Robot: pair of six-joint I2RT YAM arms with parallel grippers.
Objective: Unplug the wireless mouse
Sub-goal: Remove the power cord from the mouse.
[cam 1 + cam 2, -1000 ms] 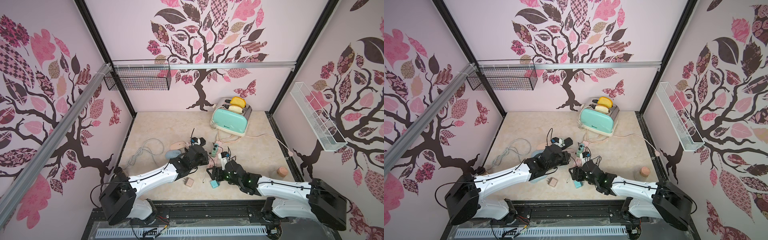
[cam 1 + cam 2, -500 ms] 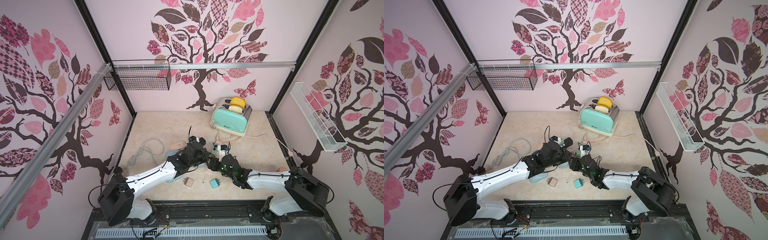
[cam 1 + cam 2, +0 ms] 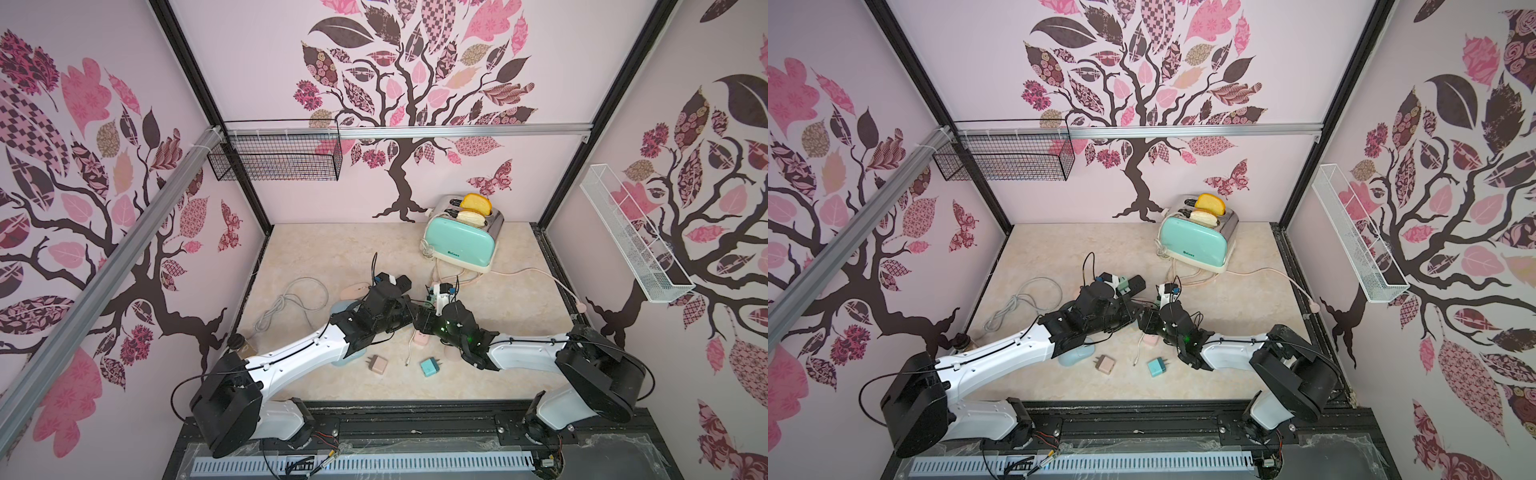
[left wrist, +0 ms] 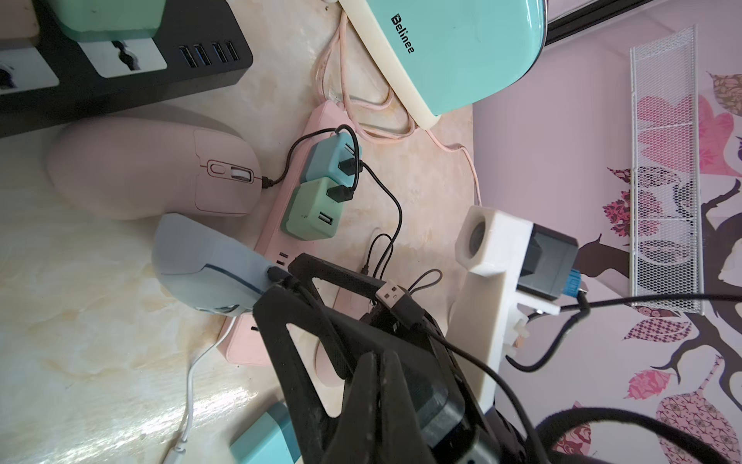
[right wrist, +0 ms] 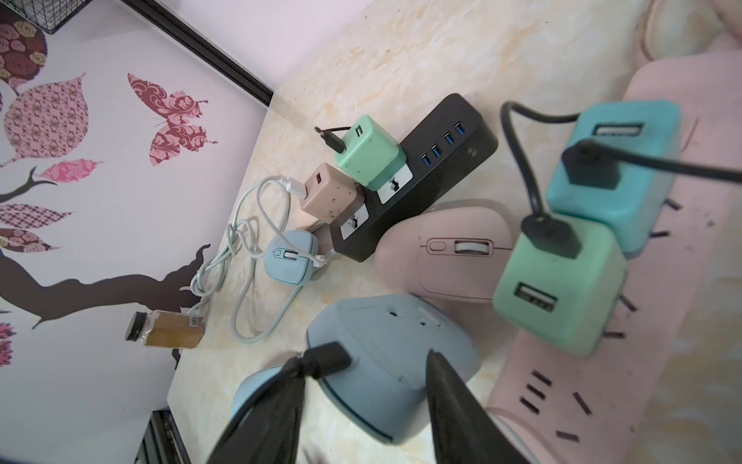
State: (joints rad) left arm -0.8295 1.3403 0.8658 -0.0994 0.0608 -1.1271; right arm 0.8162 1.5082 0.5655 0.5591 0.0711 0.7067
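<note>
A grey-blue wireless mouse [image 5: 381,333] is tipped up with its underside showing. My right gripper [image 5: 363,357] is shut on it, one finger on each side. A black plug [image 5: 329,357] sits in the mouse's front end, right beside one finger. In the left wrist view the same mouse [image 4: 200,261] and plug [image 4: 277,274] show with the right gripper [image 4: 279,281] clamped at the nose. My left gripper [image 4: 377,355] is shut with nothing seen between its fingers, just above the right gripper's body. In a top view both grippers meet near the pink power strip [image 3: 434,297].
The pink power strip [image 5: 642,321] carries a teal charger [image 5: 618,160] and a green charger [image 5: 562,289] with black cables. A pink mouse [image 5: 437,249], a black power strip [image 5: 421,168], a small blue mouse [image 5: 291,257] and a bottle [image 5: 164,335] lie close by. A toaster [image 3: 461,245] stands behind.
My right gripper has moved from the front of the table toward the pink strip and narrowed its jaws onto the grey-blue mouse. The left arm shifted slightly to the left.
</note>
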